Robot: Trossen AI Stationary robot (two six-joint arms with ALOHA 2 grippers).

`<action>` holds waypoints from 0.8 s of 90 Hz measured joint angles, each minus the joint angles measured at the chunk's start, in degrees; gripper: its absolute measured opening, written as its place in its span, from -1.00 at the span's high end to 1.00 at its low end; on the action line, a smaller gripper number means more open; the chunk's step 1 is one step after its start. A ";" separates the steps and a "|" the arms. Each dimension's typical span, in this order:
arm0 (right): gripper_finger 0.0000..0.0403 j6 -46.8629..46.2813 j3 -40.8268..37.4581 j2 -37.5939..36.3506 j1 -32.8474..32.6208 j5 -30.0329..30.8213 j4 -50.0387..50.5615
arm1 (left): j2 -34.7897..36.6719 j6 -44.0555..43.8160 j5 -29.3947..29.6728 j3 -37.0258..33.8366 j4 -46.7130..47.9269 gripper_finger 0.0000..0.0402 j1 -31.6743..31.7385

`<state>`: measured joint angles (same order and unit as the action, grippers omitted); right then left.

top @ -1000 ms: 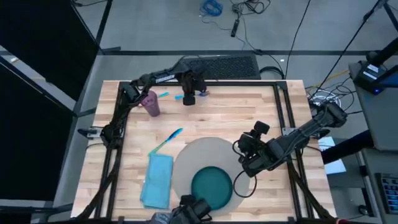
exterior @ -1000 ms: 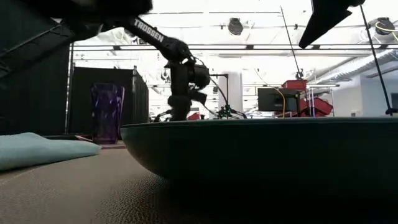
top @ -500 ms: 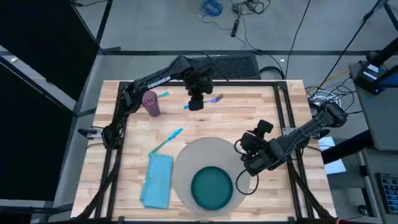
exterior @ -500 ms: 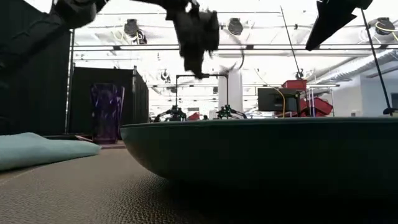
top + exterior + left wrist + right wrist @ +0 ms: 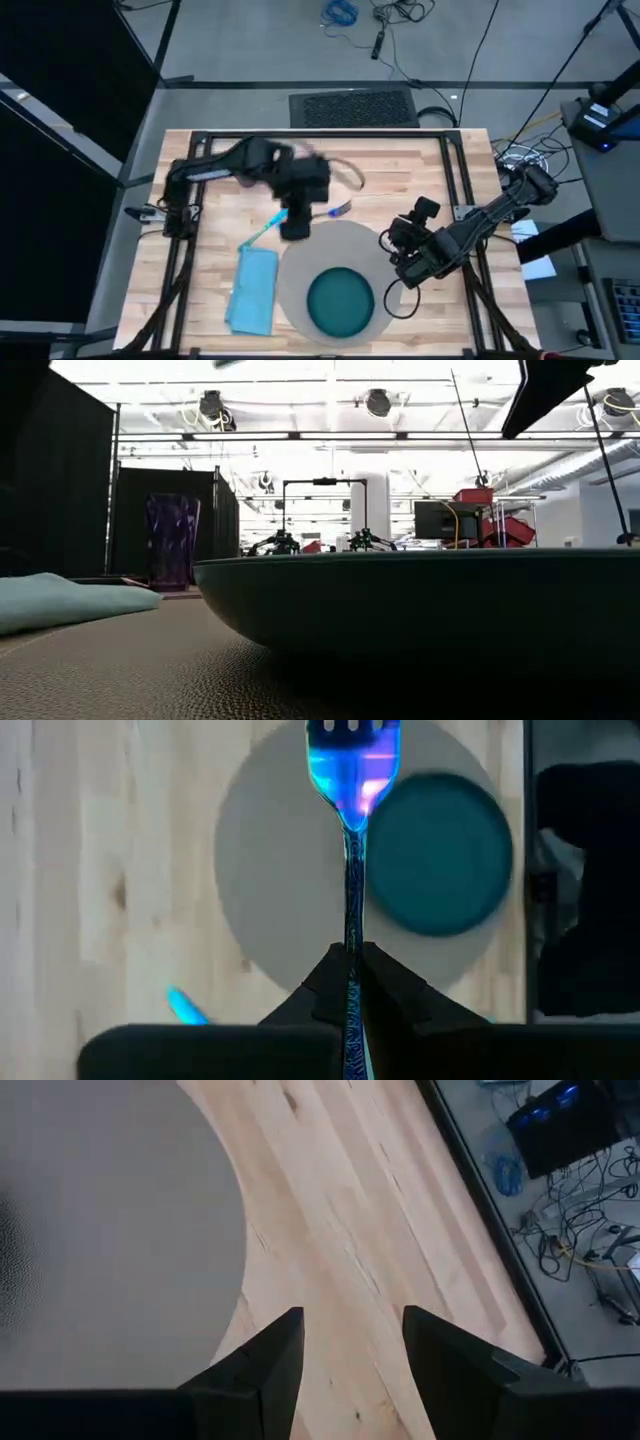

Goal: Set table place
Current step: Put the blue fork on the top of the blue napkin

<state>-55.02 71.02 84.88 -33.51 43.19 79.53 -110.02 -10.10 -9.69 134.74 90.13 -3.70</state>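
Fork [image 5: 351,780] handling: my left gripper [image 5: 349,982] is pinching the handle, tines pointing away over the placemat. In the high view, this gripper [image 5: 296,222] is hovering at frame centre, just above the placemat's [image 5: 320,250] upper-left edge. The placemat is lying on the table [image 5: 400,170] at lower centre, and the plate [image 5: 340,303] is sitting on its lower half. My right gripper [image 5: 343,1345] is waiting with its fingers spread, over bare wood just beside the placemat's right edge; in the high view it [image 5: 398,268] is at centre right. A napkin [image 5: 254,290] is lying to the placemat's left, with a blue utensil [image 5: 263,229] just above it. A purple cup [image 5: 172,542] is standing at left in the low view.
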 joint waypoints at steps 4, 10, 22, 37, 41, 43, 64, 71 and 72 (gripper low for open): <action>0.22 0.05 0.00 0.02 -0.02 0.01 -0.30 | 1.43 -4.66 1.02 -0.06 -0.21 1.00 -2.58; 0.22 0.41 0.00 0.00 0.02 0.27 -0.34 | 3.05 -11.42 3.54 -0.02 -0.07 1.00 -6.25; 0.22 1.68 0.00 0.00 0.02 0.34 -1.72 | 6.38 -25.93 10.79 -1.07 -0.17 1.00 -14.13; 0.22 5.68 0.00 0.00 -0.46 0.21 -4.57 | 9.68 -44.26 19.46 -6.50 -0.10 1.00 -23.88; 0.22 6.42 0.00 0.00 -0.74 -0.12 -5.17 | 10.28 -49.21 21.51 -8.67 -0.17 1.00 -26.09; 0.22 6.68 0.00 0.00 -0.79 -0.12 -5.37 | 10.63 -51.64 22.26 -9.94 -0.13 1.00 -27.03; 0.22 8.17 0.00 0.00 -1.50 -0.15 -6.08 | 12.16 -77.98 24.80 -26.77 -0.22 1.00 -34.17; 0.22 8.17 0.00 0.00 -1.91 -0.17 -6.09 | 12.26 -91.16 24.52 -32.56 0.19 1.00 -35.57; 0.22 8.17 0.00 0.00 -1.94 -0.17 -6.10 | 12.26 -92.72 24.25 -33.26 0.13 1.00 -35.78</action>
<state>-46.85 71.02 84.88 -35.45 43.02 73.43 -97.76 -102.82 14.56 101.48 90.27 -39.47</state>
